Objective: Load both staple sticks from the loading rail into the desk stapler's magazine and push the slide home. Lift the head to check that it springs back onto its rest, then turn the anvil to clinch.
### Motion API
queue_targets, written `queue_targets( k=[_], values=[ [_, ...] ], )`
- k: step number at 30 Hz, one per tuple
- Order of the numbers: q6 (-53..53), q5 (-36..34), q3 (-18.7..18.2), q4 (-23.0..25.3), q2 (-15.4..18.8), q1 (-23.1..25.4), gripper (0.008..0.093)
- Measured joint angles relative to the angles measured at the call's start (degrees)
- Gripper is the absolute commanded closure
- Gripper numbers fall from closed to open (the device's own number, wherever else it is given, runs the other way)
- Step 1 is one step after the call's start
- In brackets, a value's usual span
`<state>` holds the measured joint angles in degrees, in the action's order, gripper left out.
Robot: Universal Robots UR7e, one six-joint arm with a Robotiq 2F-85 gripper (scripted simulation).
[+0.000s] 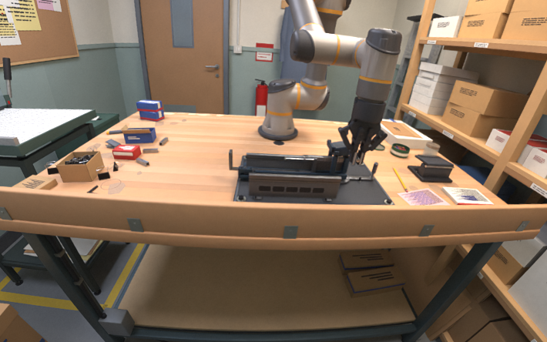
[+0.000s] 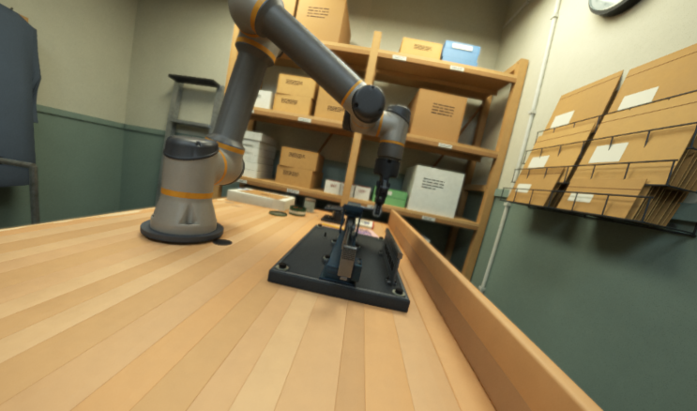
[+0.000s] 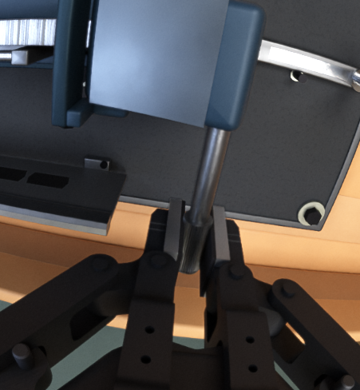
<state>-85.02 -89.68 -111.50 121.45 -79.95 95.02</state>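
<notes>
On the dark base plate at the middle of the workbench sits the blue-grey desk stapler, with the slotted loading rail along its near side. My gripper stands at the stapler's right end, pointing down, and its fingers are clamped on a steel handle rod that sticks out from the blue end block of the stapler. In the wrist camera a silvery staple strip shows in the magazine channel at the upper left. A curved steel bar crosses the plate beyond the block.
An open cardboard box with dark clips sits on the bench's left part among small red and blue boxes. Right of the plate lie a pencil, a black stand and two printed cards. Shelving rises at the right.
</notes>
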Motion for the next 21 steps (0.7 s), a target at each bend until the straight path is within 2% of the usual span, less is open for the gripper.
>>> queue_targets(
  k=[16,21],
  values=[
    [0.0,-0.01,0.0,0.01,0.0,0.0,0.0934],
    [0.0,-0.01,0.0,0.01,0.0,0.0,0.0834]
  ],
)
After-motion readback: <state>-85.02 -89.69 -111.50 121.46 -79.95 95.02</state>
